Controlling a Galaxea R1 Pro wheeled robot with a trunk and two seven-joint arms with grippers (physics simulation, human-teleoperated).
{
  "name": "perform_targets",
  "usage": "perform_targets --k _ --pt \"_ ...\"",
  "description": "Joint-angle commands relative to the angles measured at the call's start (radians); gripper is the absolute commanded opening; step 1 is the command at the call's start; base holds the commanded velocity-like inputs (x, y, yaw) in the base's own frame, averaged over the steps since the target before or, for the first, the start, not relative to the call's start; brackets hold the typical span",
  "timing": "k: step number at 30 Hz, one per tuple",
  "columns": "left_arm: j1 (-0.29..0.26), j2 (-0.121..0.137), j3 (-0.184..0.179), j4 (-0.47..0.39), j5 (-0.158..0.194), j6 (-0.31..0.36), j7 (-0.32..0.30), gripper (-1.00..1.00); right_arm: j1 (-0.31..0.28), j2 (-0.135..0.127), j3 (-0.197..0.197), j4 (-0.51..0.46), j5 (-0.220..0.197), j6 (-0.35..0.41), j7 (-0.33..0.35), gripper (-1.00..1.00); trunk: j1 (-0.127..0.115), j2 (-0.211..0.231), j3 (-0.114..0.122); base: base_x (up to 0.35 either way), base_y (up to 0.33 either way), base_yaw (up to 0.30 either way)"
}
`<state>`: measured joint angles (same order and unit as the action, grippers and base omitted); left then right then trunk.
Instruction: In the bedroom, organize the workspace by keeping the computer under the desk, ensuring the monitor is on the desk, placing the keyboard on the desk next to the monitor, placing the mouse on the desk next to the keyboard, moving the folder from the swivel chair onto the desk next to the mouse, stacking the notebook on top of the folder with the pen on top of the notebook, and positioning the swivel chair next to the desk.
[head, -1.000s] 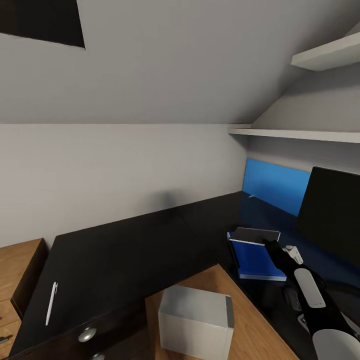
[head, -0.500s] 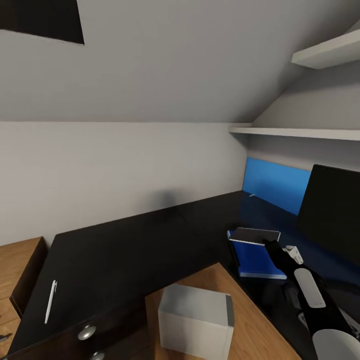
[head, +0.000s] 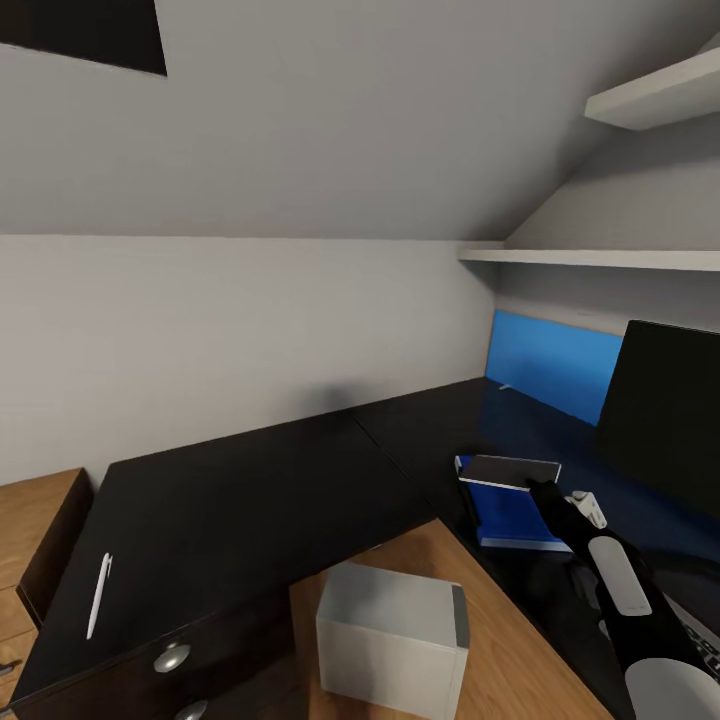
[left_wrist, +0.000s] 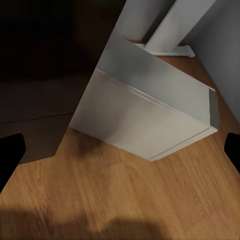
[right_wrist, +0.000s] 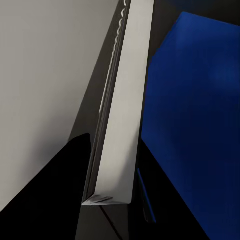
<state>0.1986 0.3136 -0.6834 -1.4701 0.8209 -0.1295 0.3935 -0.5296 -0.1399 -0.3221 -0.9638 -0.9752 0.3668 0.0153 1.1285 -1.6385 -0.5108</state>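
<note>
Computer (head: 392, 640) on the wood floor below the desk (head: 250, 500), left gripper (left_wrist: 120, 150) above it with fingertips spread wide apart. Pen (head: 98, 596) near the desk's front edge. Farther back, right gripper (head: 540, 490) clamped on the notebook (head: 508, 470) over the folder (head: 515, 515), beside the monitor (head: 665, 410).

Grey notebook (head: 508, 470) held over blue folder (head: 515, 515), white pen (head: 98, 596) apart

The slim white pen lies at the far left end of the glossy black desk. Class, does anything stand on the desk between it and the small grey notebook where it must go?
Nothing visible does. Between the slim white pen and the small grey notebook, which the right gripper holds over the bright blue folder, the glossy black desk top is bare.
</note>
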Motion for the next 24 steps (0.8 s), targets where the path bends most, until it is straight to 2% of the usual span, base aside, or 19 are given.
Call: perform_targets --k 1,14,24 --pt "-0.001 0.001 -0.003 -0.001 0.011 -0.008 0.004 1.0 -0.001 0.0 -0.003 -0.001 -0.003 0.006 0.002 -1.0 0.0 -0.001 -0.001 0.0 0.0 0.0" --pt "-0.001 0.001 -0.004 -0.001 0.01 -0.009 0.004 1.0 -0.001 0.0 -0.004 -0.001 -0.003 0.003 -0.001 -1.0 0.0 -0.001 -0.001 0.0 0.0 0.0" --pt "-0.001 0.001 -0.004 -0.001 0.011 -0.008 0.004 1.0 -0.001 0.0 -0.003 0.0 -0.003 -0.051 -0.001 -1.0 0.0 -0.001 -0.001 0.0 0.0 0.0"
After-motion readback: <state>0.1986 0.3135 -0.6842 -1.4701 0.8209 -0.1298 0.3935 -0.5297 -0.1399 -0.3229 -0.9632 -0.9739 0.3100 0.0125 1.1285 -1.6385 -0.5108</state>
